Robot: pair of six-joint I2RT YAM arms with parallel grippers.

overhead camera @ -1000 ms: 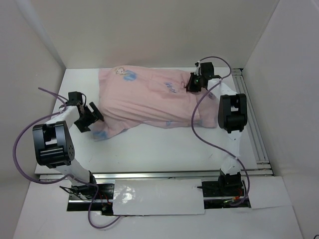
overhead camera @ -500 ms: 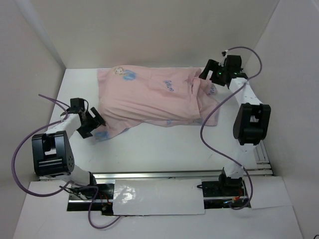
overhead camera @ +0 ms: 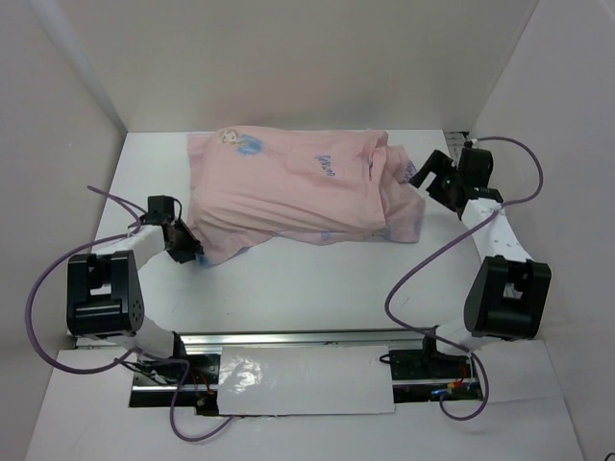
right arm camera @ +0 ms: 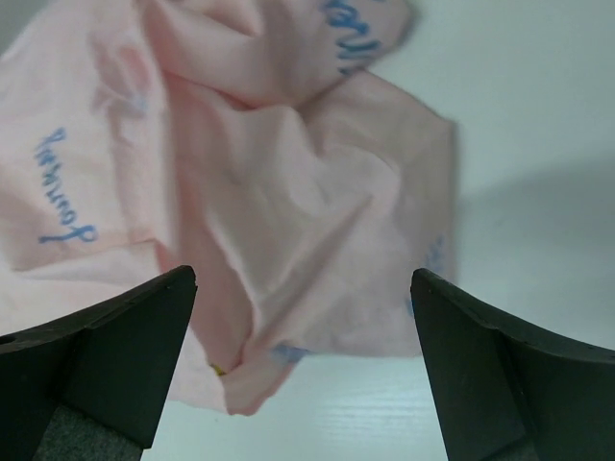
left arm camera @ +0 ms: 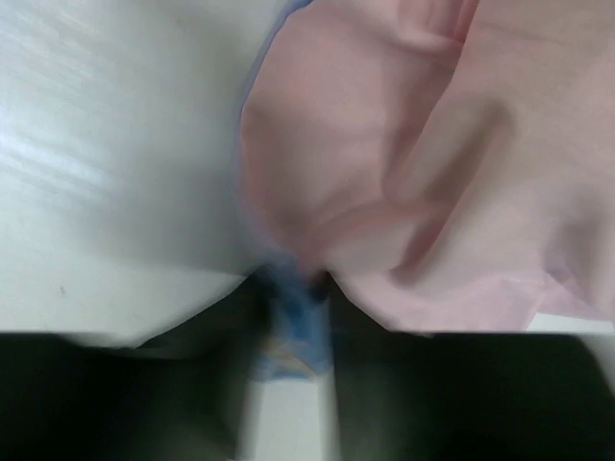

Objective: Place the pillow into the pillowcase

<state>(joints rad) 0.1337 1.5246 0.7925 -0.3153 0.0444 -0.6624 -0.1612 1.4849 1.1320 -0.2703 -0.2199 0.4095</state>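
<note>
Pillowcase [overhead camera: 288,192] pink, bulging, white table [overhead camera: 317,288], white walls [overhead camera: 288,58]

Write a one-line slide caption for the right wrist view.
Wide-open right fingers point toward the crumpled end of the pale pink pillowcase on the white table.

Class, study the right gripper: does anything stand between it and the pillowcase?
Nothing visible does. The right gripper hangs open beside the crumpled right end of the pillowcase, with only bare table between them. The right wrist view shows the fabric straight ahead between the open fingers.
</note>
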